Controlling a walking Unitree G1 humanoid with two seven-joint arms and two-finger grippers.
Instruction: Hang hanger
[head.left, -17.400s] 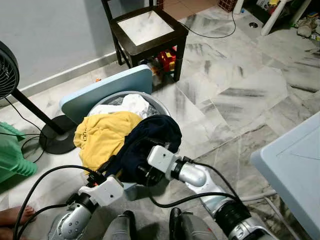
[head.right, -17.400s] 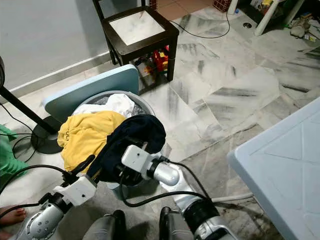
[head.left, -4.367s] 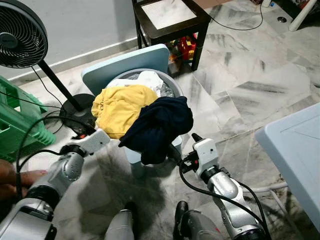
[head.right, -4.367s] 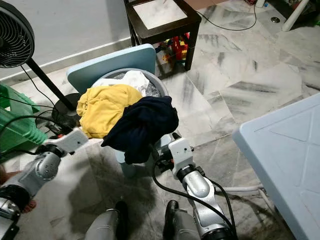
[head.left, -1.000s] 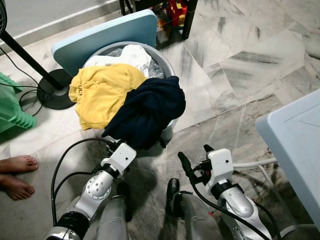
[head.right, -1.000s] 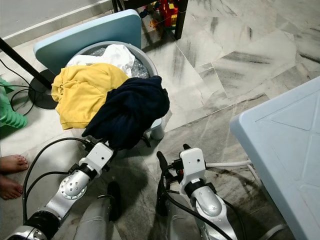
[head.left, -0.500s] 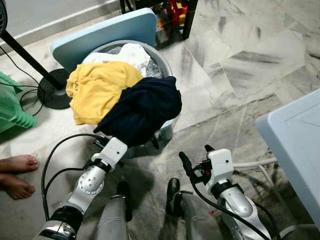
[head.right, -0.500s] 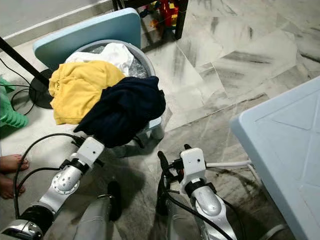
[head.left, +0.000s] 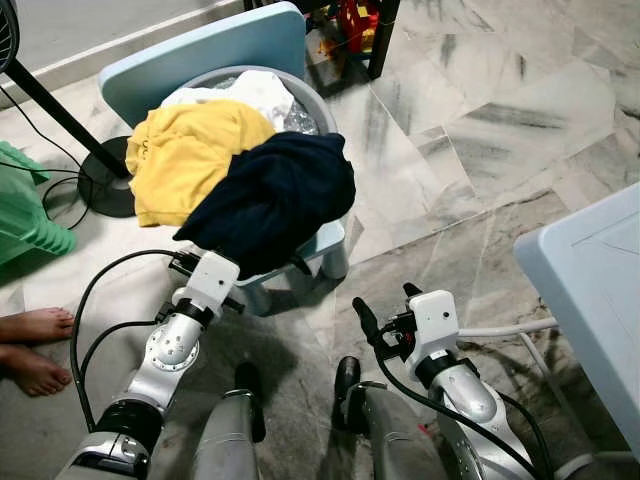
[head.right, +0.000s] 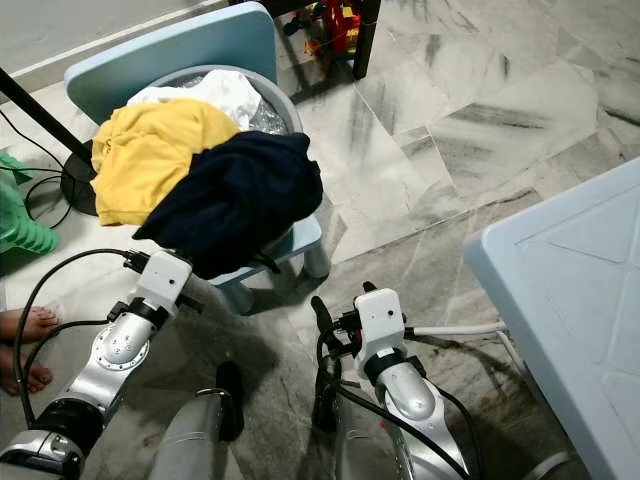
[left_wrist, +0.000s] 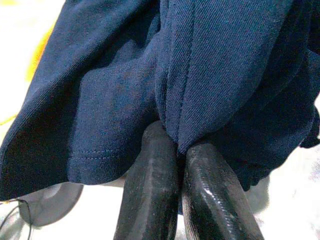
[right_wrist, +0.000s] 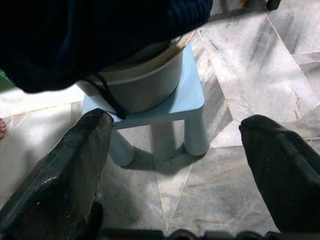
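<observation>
Navy garment (head.left: 272, 200) bunched, seamed fold pinched by left end effector (left_wrist: 180, 150)

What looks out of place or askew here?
The navy garment and yellow garment spill over the rim of the overfilled grey basin on a small blue stool. The left gripper pinches the navy hem.

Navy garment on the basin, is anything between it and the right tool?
Nothing visible. The open right tool faces the navy garment across bare floor; the left tool is shut on its hem.
</observation>
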